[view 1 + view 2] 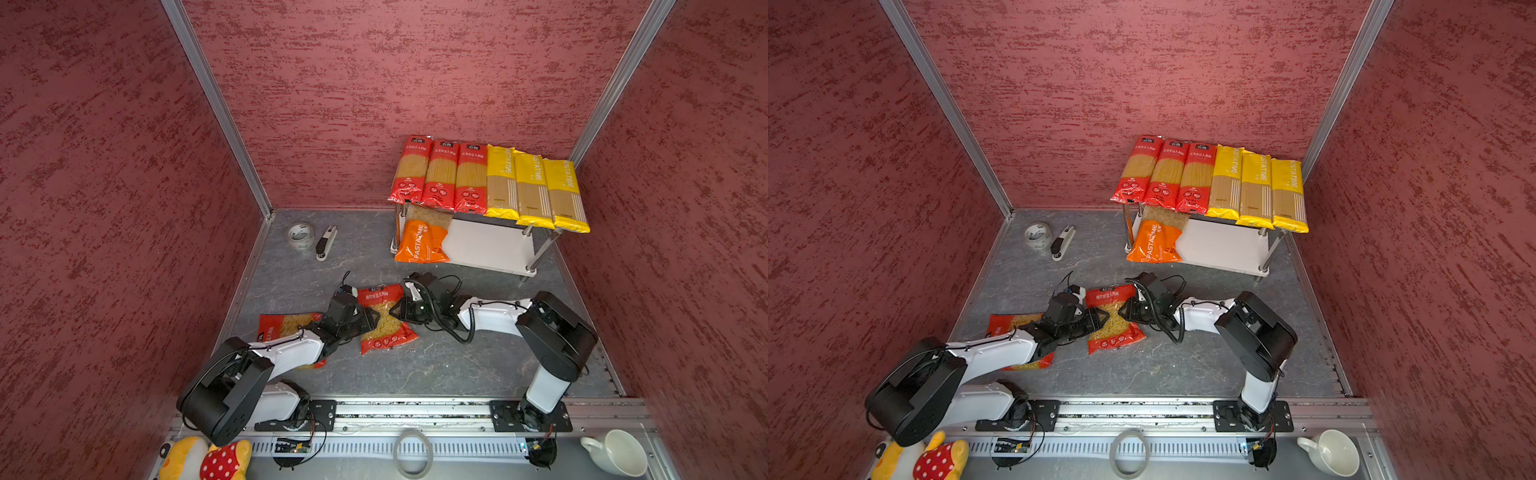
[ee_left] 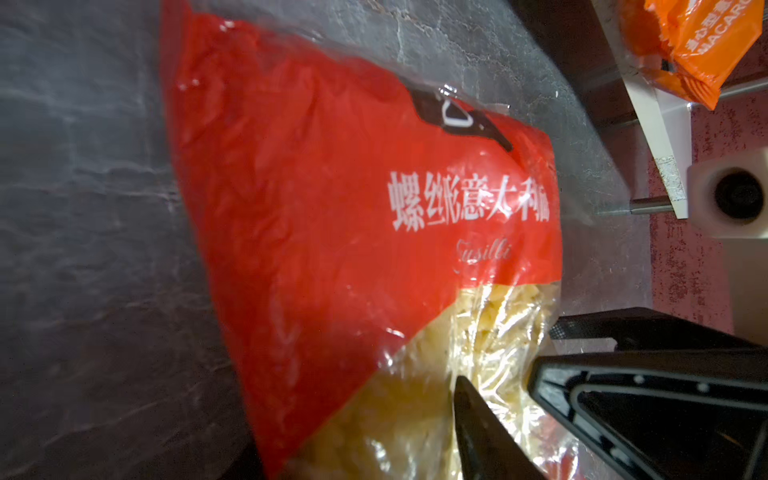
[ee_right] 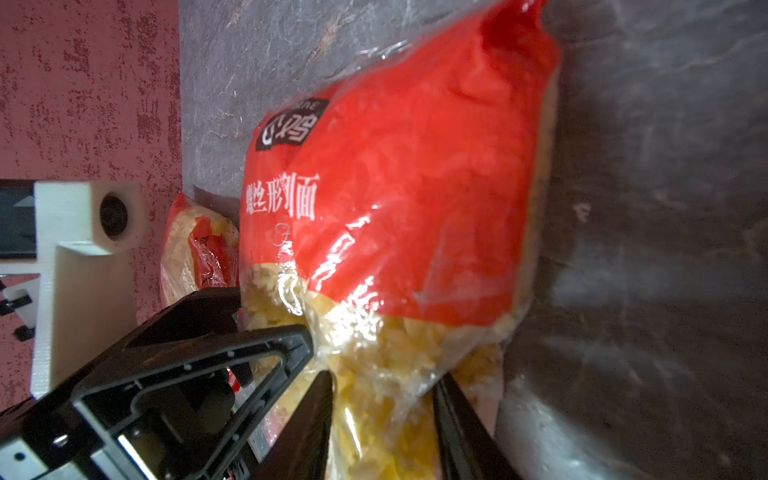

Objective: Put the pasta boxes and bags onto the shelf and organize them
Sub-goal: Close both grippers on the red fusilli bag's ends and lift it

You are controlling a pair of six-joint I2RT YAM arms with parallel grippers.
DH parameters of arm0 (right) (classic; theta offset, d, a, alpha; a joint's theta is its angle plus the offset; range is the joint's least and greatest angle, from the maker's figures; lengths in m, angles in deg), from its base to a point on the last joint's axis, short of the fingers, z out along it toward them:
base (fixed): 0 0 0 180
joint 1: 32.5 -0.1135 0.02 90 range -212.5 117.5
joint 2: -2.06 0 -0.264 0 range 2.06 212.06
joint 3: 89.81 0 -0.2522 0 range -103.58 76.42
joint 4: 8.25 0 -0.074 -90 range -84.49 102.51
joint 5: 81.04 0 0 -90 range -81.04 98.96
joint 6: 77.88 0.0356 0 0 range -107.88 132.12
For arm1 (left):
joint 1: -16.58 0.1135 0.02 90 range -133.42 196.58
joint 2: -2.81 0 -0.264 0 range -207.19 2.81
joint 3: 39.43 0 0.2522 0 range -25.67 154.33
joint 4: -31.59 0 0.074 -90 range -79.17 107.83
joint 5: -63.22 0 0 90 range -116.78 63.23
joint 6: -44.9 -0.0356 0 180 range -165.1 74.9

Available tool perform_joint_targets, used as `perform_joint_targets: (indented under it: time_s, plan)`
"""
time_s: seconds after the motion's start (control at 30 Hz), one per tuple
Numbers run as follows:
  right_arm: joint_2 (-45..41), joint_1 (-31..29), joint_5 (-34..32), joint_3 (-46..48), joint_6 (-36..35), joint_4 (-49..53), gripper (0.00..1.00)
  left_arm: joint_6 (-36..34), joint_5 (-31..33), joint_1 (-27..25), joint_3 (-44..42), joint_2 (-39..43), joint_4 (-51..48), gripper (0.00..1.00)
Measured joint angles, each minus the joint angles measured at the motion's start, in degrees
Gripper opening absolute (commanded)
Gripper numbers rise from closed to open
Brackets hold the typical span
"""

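Note:
A wide red short-pasta bag (image 1: 384, 318) (image 1: 1111, 318) lies on the grey floor, squeezed at its waist from both sides. My left gripper (image 1: 373, 319) (image 2: 374, 436) is part open at its left side, and my right gripper (image 1: 398, 309) (image 3: 386, 415) is part open at its right side. A second wide red bag (image 1: 286, 326) (image 3: 195, 249) lies under my left arm. The white shelf (image 1: 490, 245) (image 1: 1225, 245) stands at the back right. Its top tier carries three red spaghetti packs (image 1: 440, 174) and three yellow ones (image 1: 534, 187). An orange PASTATIME bag (image 1: 422, 243) (image 2: 698, 41) leans out of the lower tier's left end.
A tape roll (image 1: 300, 235) and a stapler (image 1: 326, 243) lie at the back left of the floor. In front of the arm rail are a plush toy (image 1: 208, 459), a tape ring (image 1: 413, 453) and a white cup (image 1: 619, 453). Red walls enclose three sides.

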State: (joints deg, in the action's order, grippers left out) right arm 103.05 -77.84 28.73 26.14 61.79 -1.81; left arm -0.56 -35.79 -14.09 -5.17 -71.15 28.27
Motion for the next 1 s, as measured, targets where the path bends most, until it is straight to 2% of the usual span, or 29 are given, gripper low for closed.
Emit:
perform_joint_targets:
  time_s: [0.1, 0.2, 0.4, 0.53, 0.63, 0.73, 0.83, 1.0]
  plan:
    - [0.2, 0.0, 0.2, -0.7, -1.0, 1.2, 0.53, -0.5, -0.1, 1.1, 0.0, 1.8, -1.6, 0.68]
    - [0.0, 0.2, -0.1, -1.4, -2.6, 3.0, 0.57, -1.0, -0.3, 2.6, -0.2, 5.7, -4.3, 0.71]
    - [-3.0, 2.1, -1.4, -1.4, -4.9, 7.1, 0.62, -1.9, -0.3, 6.2, -1.5, 15.7, -9.7, 0.72]
    - [-3.3, 2.7, -1.4, -1.4, -4.5, 6.9, 0.62, -1.9, -0.6, 6.2, -2.3, 16.1, -9.9, 0.71]
    - [-2.0, 1.8, -0.6, -1.4, -3.3, 5.7, 0.6, -1.4, -0.5, 4.5, -2.9, 12.3, -8.6, 0.69]
    - [0.9, -0.4, 0.1, -2.9, -2.6, 5.3, 0.53, -0.8, 0.1, 0.3, -2.8, 6.7, -6.0, 0.65]
    - [3.4, -1.9, 0.2, -5.6, -2.9, 5.9, 0.44, -0.1, 1.5, -2.6, -1.5, 2.7, -2.8, 0.56]
    - [3.7, -1.9, -0.4, -6.3, -3.7, 6.7, 0.33, 0.2, 2.6, -3.6, -0.5, 1.3, -1.7, 0.43]
